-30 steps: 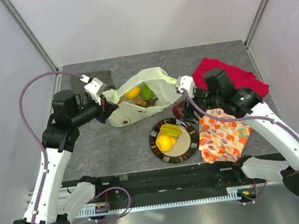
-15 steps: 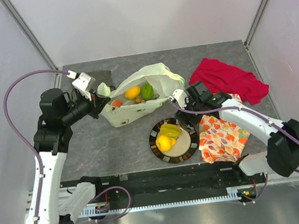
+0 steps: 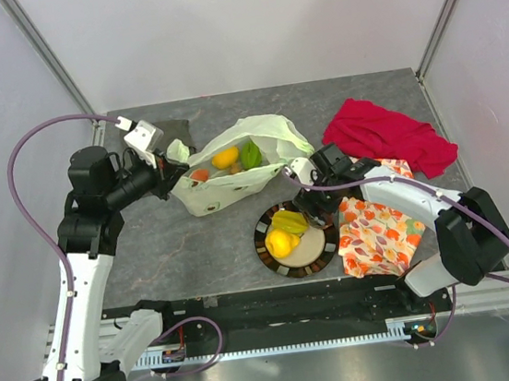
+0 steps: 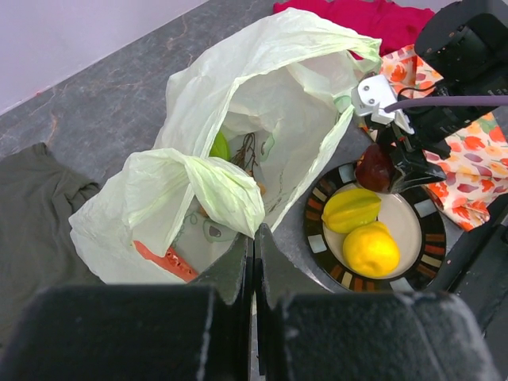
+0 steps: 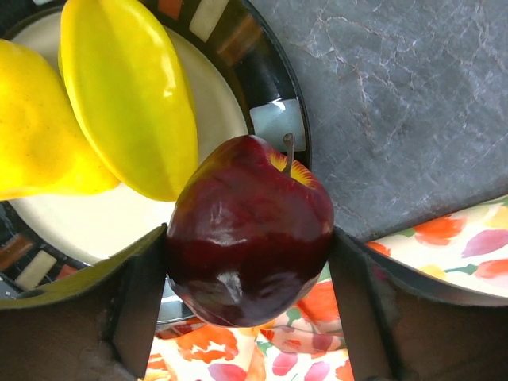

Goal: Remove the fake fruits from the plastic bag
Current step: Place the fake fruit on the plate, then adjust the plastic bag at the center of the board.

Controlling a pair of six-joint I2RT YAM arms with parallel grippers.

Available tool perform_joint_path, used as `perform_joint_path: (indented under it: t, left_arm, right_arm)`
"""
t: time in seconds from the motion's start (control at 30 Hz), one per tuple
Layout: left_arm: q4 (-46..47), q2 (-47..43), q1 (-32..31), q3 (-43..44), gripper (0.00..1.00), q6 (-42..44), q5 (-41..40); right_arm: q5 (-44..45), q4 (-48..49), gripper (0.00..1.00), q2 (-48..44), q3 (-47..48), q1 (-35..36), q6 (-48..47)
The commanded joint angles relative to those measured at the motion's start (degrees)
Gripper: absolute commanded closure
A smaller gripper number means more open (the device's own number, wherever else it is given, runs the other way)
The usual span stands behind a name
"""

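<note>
Right tool (image 3: 310,204) clamped on apple (image 5: 250,238), just above plate (image 5: 268,75) rim, beside yellow-green fruit (image 5: 131,95). Set it down on bare plate before letting go, else it may roll. Left tool (image 4: 254,258) pinched together on bag (image 4: 262,71) lying on tabletop (image 3: 196,244), orange-yellow fruit (image 3: 225,158) inside.

readable text: none | plastic bag (image 4: 238,71): faint dark printed marks on its inner wall, too blurred to read

Two white-and-black robot arms
Left arm (image 3: 74,296) and right arm (image 3: 413,194): white links, black joints, looping purple cables (image 3: 11,174), dark grey fingers (image 5: 139,294).
</note>
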Motion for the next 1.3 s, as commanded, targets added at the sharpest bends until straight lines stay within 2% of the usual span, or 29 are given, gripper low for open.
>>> perform_joint_path:
  t: [0.0,0.03,0.13,0.33,0.43,0.47,0.53,0.6,0.63,0.73,0.83,0.9,1.0,1.1,1.13,1.27]
  left_arm:
    - [1.41,-1.00,0.43,-0.08,0.98,0.91,2.43]
    - [1.41,-1.00,0.43,-0.26,0.98,0.65,2.87]
    - [1.15,-1.27,0.43,-0.87,0.98,0.56,3.66]
    - [-1.66,-2.58,0.43,-2.36,0.98,2.23,3.84]
    - [-3.85,-2.67,0.34,-3.24,0.98,3.37,4.98]
    - [-4.99,-2.76,0.34,-3.51,0.98,3.63,4.90]
    - [-6.23,-2.67,0.34,-4.12,0.98,4.95,4.72]
    - [-7.99,-3.11,0.34,-4.83,0.98,6.88,4.20]
    - [-8.51,-3.46,0.34,-5.70,0.98,7.24,3.93]
    - [-10.10,-4.78,0.34,-6.50,0.99,8.38,3.31]
    - [-14.13,-5.57,0.43,-4.66,0.98,10.22,1.65]
    - [-17.55,-6.62,0.34,-4.56,0.98,12.77,1.55]
    - [-18.97,-9.08,0.34,-7.28,0.98,14.27,1.12]
    - [-20.20,-10.84,0.43,-7.73,0.99,12.78,-0.46]
    - [-21.43,-11.37,0.43,-7.56,0.99,12.78,-0.38]
    - [-24.69,-13.39,0.95,-5.89,0.99,14.01,-2.56]
  right_arm:
    - [-0.10,0.55,0.08,0.30,2.00,0.00,0.29]
    - [0.25,-1.38,0.05,0.13,2.62,0.00,0.03]
    - [0.43,-6.47,0.04,-0.93,6.13,0.00,-2.51]
    - [-0.27,-18.68,0.02,-3.47,18.17,-0.09,-3.84]
    - [-6.05,-20.38,0.02,-6.28,25.99,0.00,-4.62]
    - [-11.29,-19.94,0.02,-7.94,28.88,0.00,-5.32]
    - [-15.72,-15.67,0.04,-9.45,30.40,0.00,-5.77]
    - [-18.02,-7.25,0.07,-10.77,29.27,0.00,-3.67]
    - [-18.03,-4.59,0.13,-10.69,28.48,-0.09,-1.31]
    - [-18.11,2.19,0.26,-7.09,26.28,0.00,-0.50]
    - [-19.51,6.24,0.35,-1.04,27.23,0.09,0.99]
    - [-21.44,6.69,0.38,1.43,28.99,0.61,1.00]
    - [-20.93,6.69,0.39,5.48,30.93,3.24,-2.07]
    - [-16.72,6.87,0.39,10.31,31.72,5.97,-3.48]
    - [-12.36,6.95,0.40,12.50,31.37,7.11,-3.66]
    - [-6.43,5.47,0.40,13.75,28.04,8.35,-4.71]
